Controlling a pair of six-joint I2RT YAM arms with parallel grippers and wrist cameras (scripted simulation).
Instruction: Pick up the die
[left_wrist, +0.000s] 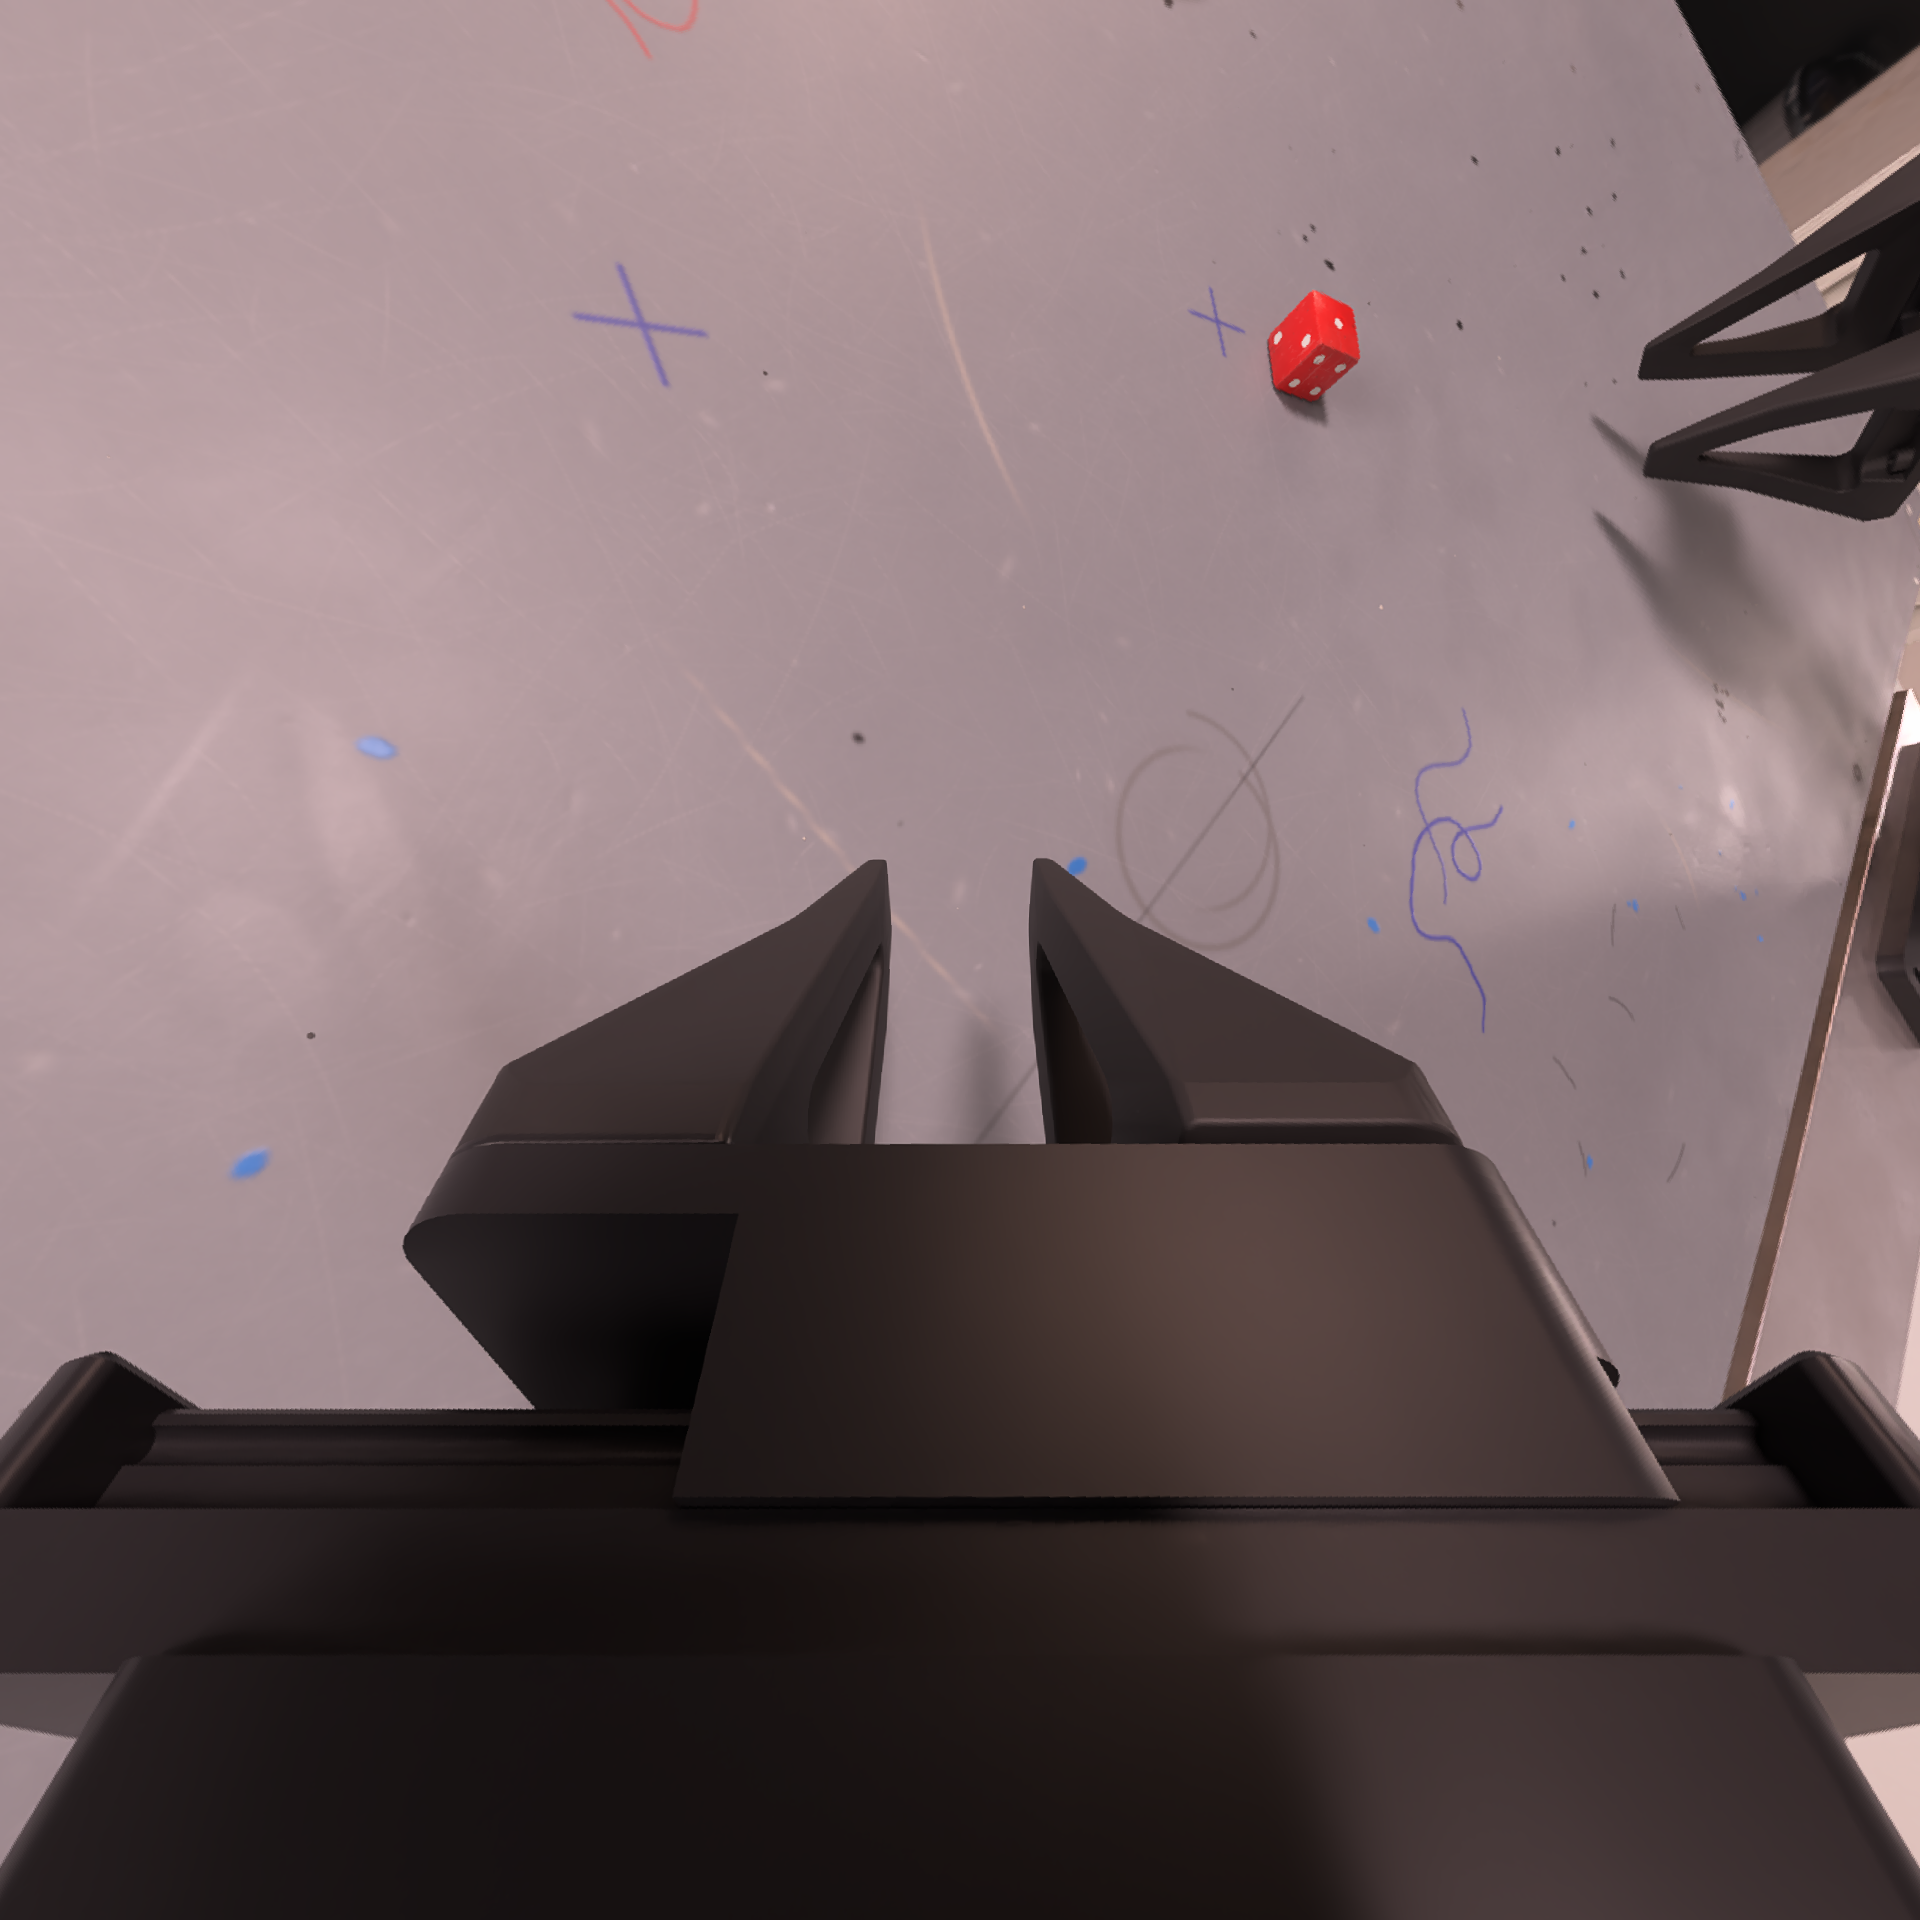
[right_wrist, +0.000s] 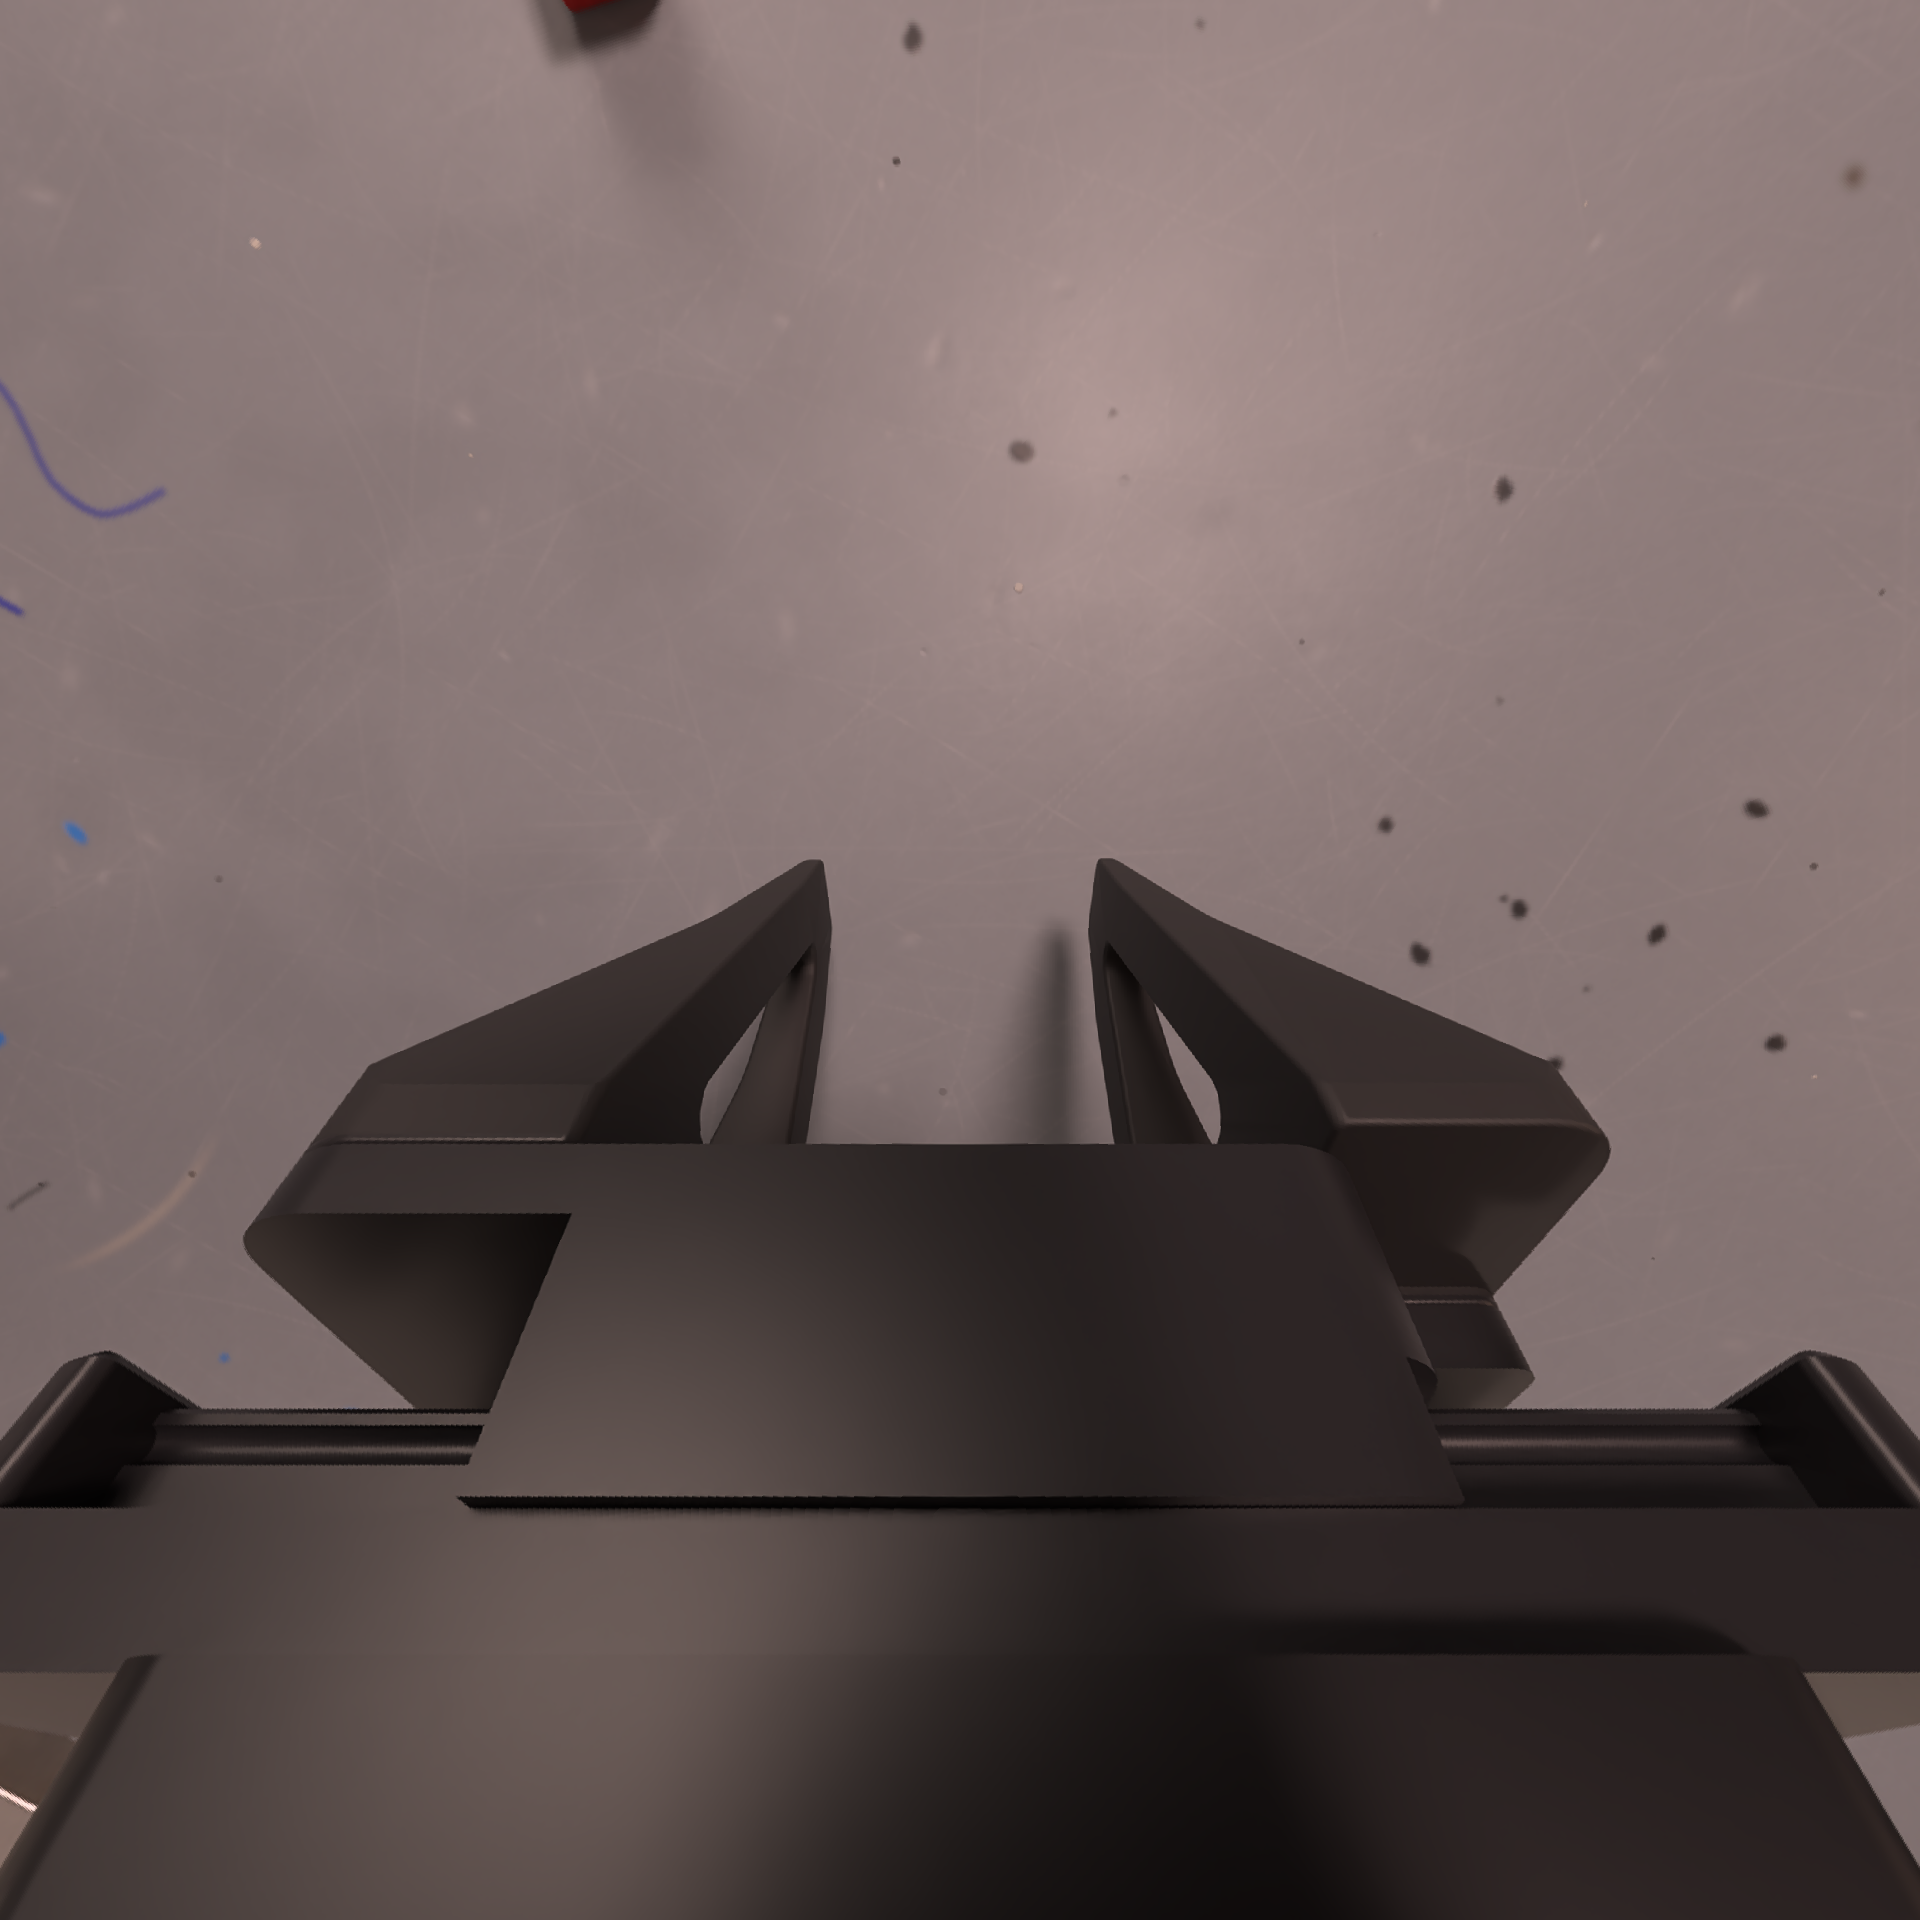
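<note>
A small red die (left_wrist: 1313, 345) with white pips rests on the grey table, far ahead and to the right of my left gripper (left_wrist: 959, 868). The left gripper is empty, its two dark fingers a narrow gap apart, above the table. My right gripper (right_wrist: 959, 868) is open wider and empty, low over the table. Only a red sliver of the die (right_wrist: 613, 8) shows at the top edge of the right wrist view, ahead and to the left. In the left wrist view the right gripper (left_wrist: 1652, 416) comes in from the right edge, its tips a short way right of the die.
The grey table top (left_wrist: 727, 582) is scuffed and bears blue crosses, scribbles and dark specks. Its right edge (left_wrist: 1808, 1039) runs down the right side of the left wrist view, with a dark object (left_wrist: 1901, 935) just past it.
</note>
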